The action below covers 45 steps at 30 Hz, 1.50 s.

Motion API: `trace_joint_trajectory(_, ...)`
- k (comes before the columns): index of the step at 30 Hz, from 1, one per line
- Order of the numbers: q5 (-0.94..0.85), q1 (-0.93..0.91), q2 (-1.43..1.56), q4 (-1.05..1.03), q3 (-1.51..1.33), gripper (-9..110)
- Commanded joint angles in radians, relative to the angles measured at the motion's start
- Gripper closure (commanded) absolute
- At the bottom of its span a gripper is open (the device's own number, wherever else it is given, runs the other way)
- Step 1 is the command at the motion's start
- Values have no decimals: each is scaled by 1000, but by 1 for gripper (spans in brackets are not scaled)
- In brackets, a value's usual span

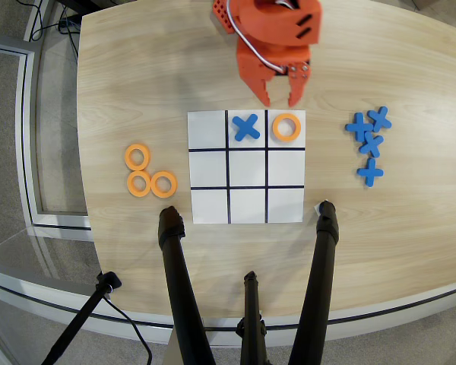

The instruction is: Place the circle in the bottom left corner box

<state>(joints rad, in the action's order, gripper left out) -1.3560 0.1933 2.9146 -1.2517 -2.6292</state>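
Rings first, in the overhead view: one orange circle (286, 128) lies flat in the grid's top right cell, hole facing straight up, round all over so no long axis to call. It is a thin, bright orange band, narrower than its cell, white paper showing through the middle. Next door, in the top middle cell, a blue cross (246, 127) lies flat. The bottom left corner box (209, 206) is bare white, framed by black lines. Off the sheet on the left, three spare rings (150, 172) sit clustered on the wooden table (137, 76), the lower two touching. Over on the right, a heap of blue crosses (369, 143), some overlapping. Up top, the orange gripper (281, 97) hangs just above the grid's upper edge, fingers spread apart and holding nothing, tips near the placed ring. Along the bottom, black tripod legs (178, 281) reach up to the sheet's lower corners.
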Motion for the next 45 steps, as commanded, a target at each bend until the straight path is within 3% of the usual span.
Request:
trace_joint_trajectory(1, -78, -58, 267, -12, -238, 90)
trace_joint_trajectory(5, -112, -81, 367, -29, -393, 90)
trace_joint_trajectory(9, -120, -114, 434, -29, -511, 100)
trace_joint_trajectory(18, -186, -379, 442, -61, -574, 102)
trace_joint_trajectory(30, -172, -1506, 480, -98, -574, 101)
trace_joint_trajectory(35, -172, -1839, 480, -98, -574, 101)
trace_joint_trajectory(45, -172, -1816, 480, -98, -574, 101)
